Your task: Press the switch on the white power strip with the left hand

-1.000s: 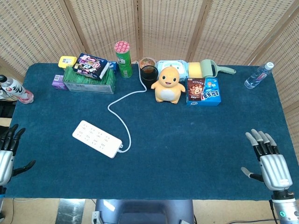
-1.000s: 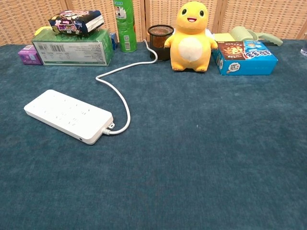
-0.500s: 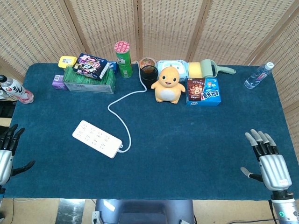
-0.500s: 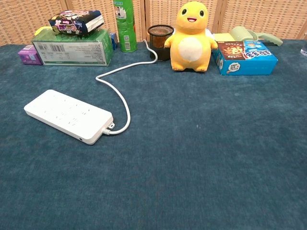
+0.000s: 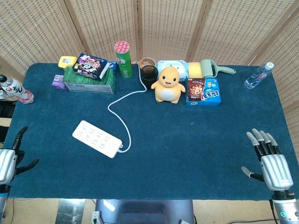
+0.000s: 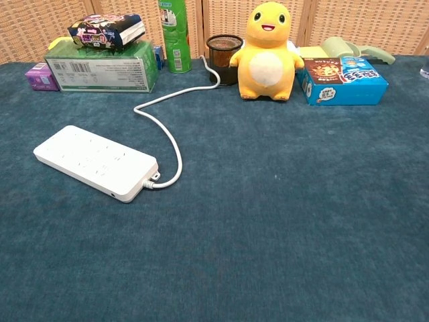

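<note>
The white power strip (image 5: pixel 97 138) lies flat on the blue cloth left of centre, also seen as the power strip (image 6: pixel 96 162) in the chest view, its white cord (image 5: pixel 120 105) curving back toward the far objects. My left hand (image 5: pixel 10 161) hovers at the table's near left corner, well to the left of the strip, empty, with fingers apart. My right hand (image 5: pixel 270 161) hangs open at the near right corner, fingers spread. Neither hand shows in the chest view.
Along the far edge stand a green box (image 5: pixel 89 80) with a snack pack on it, a green can (image 5: pixel 123 59), a dark cup (image 5: pixel 149 71), a yellow plush toy (image 5: pixel 168 85) and a blue box (image 5: pixel 203 91). Bottles lie at the left edge (image 5: pixel 15 88) and far right (image 5: pixel 258 75).
My left hand has partly closed at the near left corner. The right hand has barely moved. The power strip is unmoved.
</note>
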`<state>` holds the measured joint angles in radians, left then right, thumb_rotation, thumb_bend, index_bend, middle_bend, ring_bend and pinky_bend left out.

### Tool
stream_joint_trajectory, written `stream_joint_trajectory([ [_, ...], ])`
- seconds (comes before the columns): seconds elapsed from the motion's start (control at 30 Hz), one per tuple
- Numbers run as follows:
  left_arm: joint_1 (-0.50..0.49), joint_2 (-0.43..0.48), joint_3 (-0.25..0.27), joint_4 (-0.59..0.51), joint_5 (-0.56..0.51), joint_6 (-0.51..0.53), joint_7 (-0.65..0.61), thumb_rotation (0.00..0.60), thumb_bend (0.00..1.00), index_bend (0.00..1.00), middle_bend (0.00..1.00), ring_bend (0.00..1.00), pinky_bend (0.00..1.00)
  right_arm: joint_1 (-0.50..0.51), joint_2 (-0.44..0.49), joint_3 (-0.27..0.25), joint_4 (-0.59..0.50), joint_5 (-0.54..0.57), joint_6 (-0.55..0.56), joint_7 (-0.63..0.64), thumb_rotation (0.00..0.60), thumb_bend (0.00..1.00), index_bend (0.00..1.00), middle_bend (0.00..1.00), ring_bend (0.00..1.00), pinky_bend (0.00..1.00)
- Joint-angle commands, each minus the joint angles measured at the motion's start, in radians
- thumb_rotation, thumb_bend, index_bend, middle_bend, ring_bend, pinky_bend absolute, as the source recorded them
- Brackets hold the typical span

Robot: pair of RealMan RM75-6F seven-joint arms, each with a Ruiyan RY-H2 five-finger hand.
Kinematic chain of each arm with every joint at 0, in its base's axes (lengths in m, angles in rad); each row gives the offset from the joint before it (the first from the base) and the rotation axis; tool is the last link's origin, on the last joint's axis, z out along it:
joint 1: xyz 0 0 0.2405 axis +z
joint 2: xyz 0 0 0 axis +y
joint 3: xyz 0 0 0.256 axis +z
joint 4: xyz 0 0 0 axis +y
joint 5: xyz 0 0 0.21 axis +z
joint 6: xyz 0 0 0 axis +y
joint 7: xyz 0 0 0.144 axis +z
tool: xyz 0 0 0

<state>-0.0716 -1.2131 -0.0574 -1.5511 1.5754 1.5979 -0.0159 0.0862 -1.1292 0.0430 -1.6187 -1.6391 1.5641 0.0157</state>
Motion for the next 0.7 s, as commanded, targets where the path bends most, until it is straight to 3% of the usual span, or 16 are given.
stream_joint_trajectory([
  [0.03, -0.005, -0.001, 0.007, 0.004, 0.008, -0.01, -0.014, 0.6, 0.39, 0.0, 1.0, 1.0, 1.0, -0.001, 0.001, 0.0, -0.002, 0.0, 0.0, -0.001, 0.6, 0.0, 0.0, 0.0, 0.0, 0.0],
  [0.07, -0.008, -0.001, 0.01, 0.004, 0.01, -0.018, -0.017, 0.6, 0.47, 0.0, 1.0, 1.0, 1.0, -0.001, 0.001, 0.0, -0.003, 0.001, 0.001, -0.002, 0.6, 0.0, 0.0, 0.0, 0.0, 0.0],
  [0.17, -0.026, -0.002, 0.023, 0.006, 0.022, -0.056, -0.036, 0.6, 0.58, 0.0, 1.0, 1.0, 1.0, -0.002, 0.002, 0.0, -0.005, 0.001, 0.002, -0.003, 0.6, 0.0, 0.0, 0.0, 0.0, 0.0],
  [0.5, -0.124, -0.024, 0.063, -0.062, 0.005, -0.276, -0.075, 0.6, 0.67, 0.02, 1.0, 1.0, 1.0, 0.006, 0.002, 0.001, 0.003, 0.016, -0.02, 0.016, 0.6, 0.0, 0.0, 0.0, 0.0, 0.0],
  [0.7, -0.173, -0.069, 0.051, -0.115, -0.032, -0.359, 0.023, 0.6, 0.67, 0.19, 1.0, 1.0, 1.0, 0.009, 0.002, 0.001, 0.009, 0.025, -0.032, 0.027, 0.6, 0.0, 0.0, 0.0, 0.0, 0.0],
])
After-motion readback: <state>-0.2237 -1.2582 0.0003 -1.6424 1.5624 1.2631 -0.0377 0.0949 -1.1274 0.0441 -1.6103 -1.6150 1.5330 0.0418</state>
